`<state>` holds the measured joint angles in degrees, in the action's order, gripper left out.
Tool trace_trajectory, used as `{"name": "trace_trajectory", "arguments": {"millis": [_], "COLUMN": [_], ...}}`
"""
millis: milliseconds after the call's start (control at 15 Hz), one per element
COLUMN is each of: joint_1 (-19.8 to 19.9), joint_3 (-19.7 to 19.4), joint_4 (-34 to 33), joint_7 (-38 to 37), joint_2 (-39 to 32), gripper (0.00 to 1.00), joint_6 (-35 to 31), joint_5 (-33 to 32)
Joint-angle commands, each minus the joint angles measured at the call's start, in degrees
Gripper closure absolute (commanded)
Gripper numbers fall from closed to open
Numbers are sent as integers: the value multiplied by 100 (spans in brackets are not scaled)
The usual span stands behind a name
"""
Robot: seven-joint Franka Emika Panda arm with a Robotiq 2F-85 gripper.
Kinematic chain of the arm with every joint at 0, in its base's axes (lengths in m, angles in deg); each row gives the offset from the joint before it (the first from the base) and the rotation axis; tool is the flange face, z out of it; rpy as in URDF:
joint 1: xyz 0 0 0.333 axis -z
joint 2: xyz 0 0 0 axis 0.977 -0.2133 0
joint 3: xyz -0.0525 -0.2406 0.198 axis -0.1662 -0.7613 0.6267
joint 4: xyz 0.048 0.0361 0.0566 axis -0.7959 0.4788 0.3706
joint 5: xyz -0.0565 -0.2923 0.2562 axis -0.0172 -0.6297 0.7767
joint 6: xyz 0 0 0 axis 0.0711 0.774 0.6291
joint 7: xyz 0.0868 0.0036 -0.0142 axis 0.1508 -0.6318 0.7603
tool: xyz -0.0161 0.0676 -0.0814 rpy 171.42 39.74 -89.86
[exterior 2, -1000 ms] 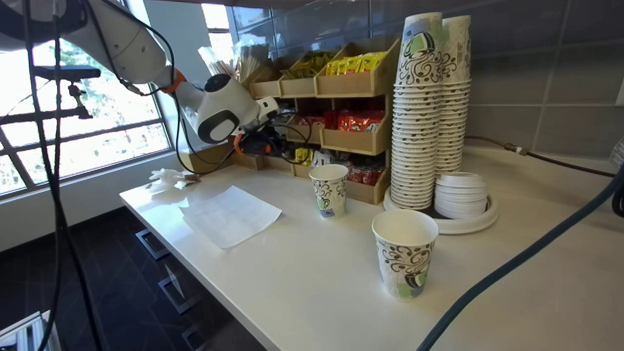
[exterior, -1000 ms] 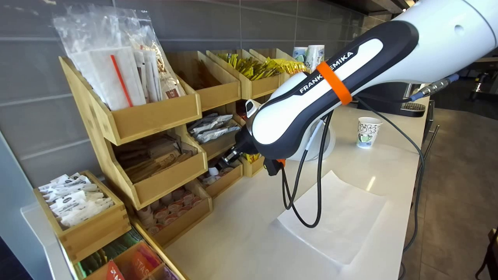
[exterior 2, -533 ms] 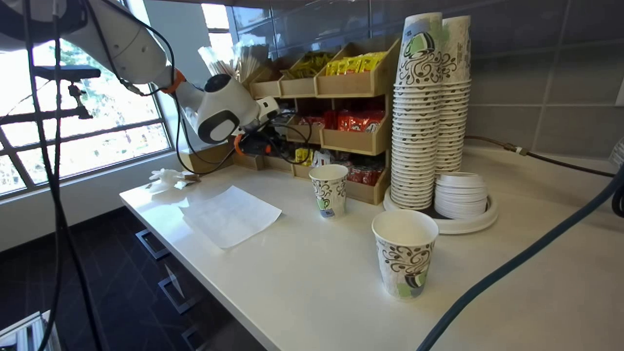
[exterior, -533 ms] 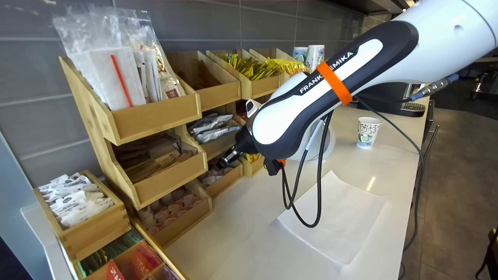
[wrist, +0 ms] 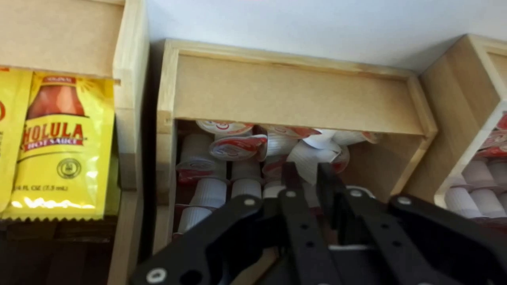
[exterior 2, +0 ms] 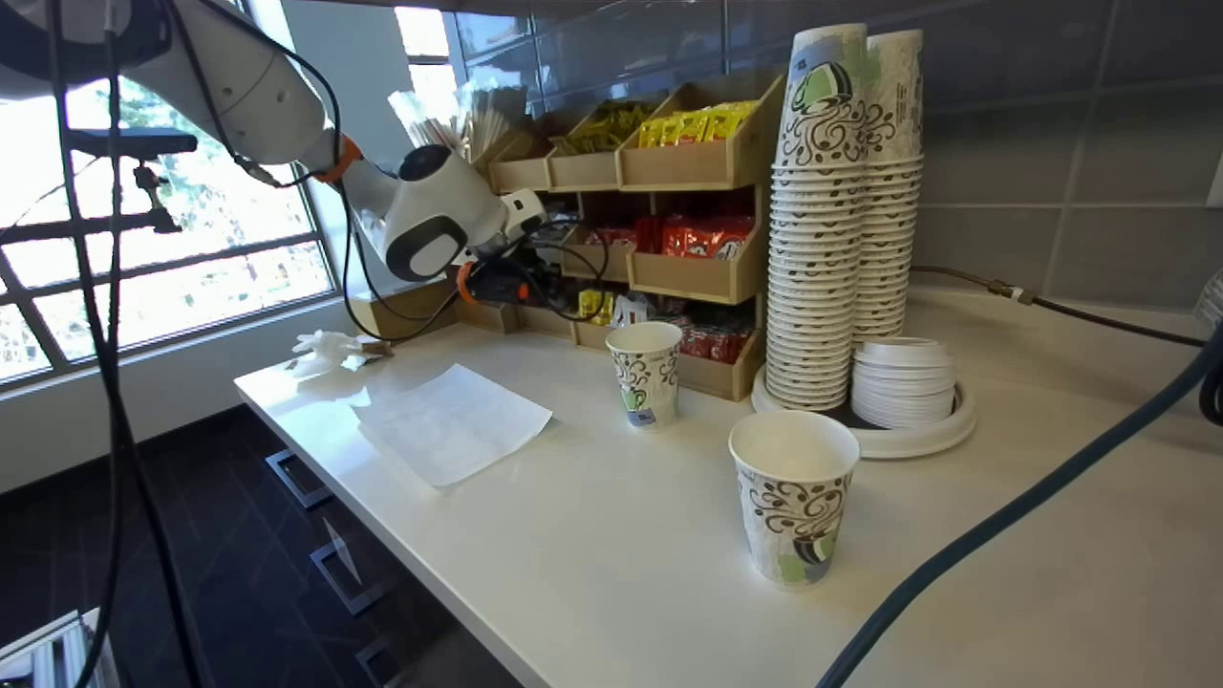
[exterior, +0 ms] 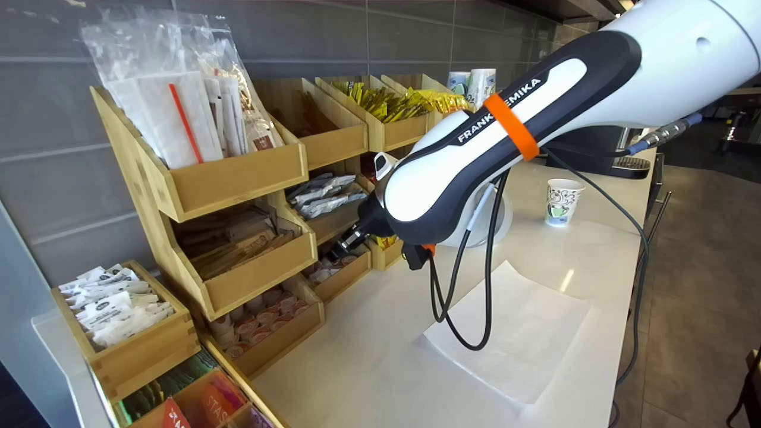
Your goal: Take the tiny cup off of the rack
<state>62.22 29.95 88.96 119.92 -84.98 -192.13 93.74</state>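
Tiny cup (wrist: pixel 307 156), a pale ribbed round tub with a reddish top, lies among similar tubs (wrist: pixel 210 192) in a bottom-tier bin (wrist: pixel 285 93) of the light plywood rack (exterior: pixel 238 181). In an exterior view, the black two-finger gripper (wrist: pixel 308 171) points into this bin from the right, fingers (wrist: pixel 292 180) slightly apart; whether they grasp a tub cannot be determined. Farther right are a flat white paper sheet (exterior: pixel 523 333) and an upright, green-printed paper cup (exterior: pixel 562 202).
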Motion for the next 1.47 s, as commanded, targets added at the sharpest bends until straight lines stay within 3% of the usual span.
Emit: {"name": "trace_trajectory", "arguments": {"millis": [0,333,600,1200,1333,1400], "joint_1": [141,263,358,386,383,383], "joint_3": [282,545,670,730,726,721], "joint_4": [-153,-188,-255,-463,-498,-512], "joint_7": [92,120,128,187,199,204], "joint_2": [-56,-120,-211,-467,-500,-511], "gripper": [48,14,7,33,55,59], "joint_6": [-157,-252,-394,-517,-527,-527], "joint_5": [34,11,-40,-148,-144,-140]}}
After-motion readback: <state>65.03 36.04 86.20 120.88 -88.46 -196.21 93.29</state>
